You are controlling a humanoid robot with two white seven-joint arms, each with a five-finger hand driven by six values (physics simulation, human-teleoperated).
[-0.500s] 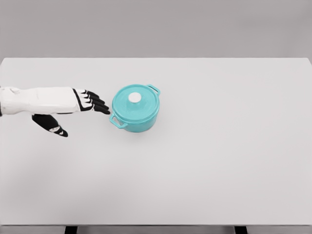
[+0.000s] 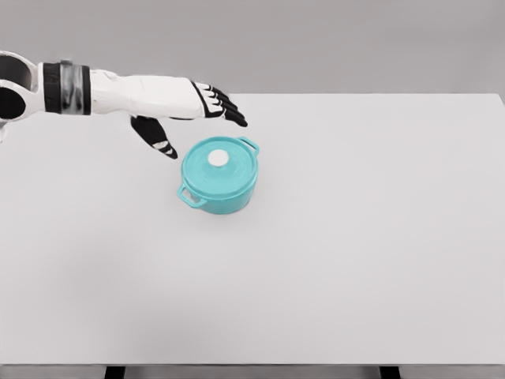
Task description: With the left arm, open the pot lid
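The black fingers point(image 2: 225, 106) of the left hand point(image 2: 197, 110) are extended and slightly spread, pointing toward the right of the view, and they grip nothing. The thumb point(image 2: 158, 138) hangs separately below the palm, angled downward, well apart from the other digits. The hand appears above and to the upper left of the pot point(image 2: 219, 175), with no contact visible between any finger and the pot. The white forearm point(image 2: 138, 95) runs back to the left edge of the view, where a dark band point(image 2: 65, 87) encircles the arm near the elbow joint. The pot is teal, with two small side handles, one toward the upper right and one toward the lower left. Its lid point(image 2: 218, 163) is seated in place, and a white knob point(image 2: 218, 159) sits at the lid's centre. The pot stands on the white table point(image 2: 355, 253), left of the table's middle.
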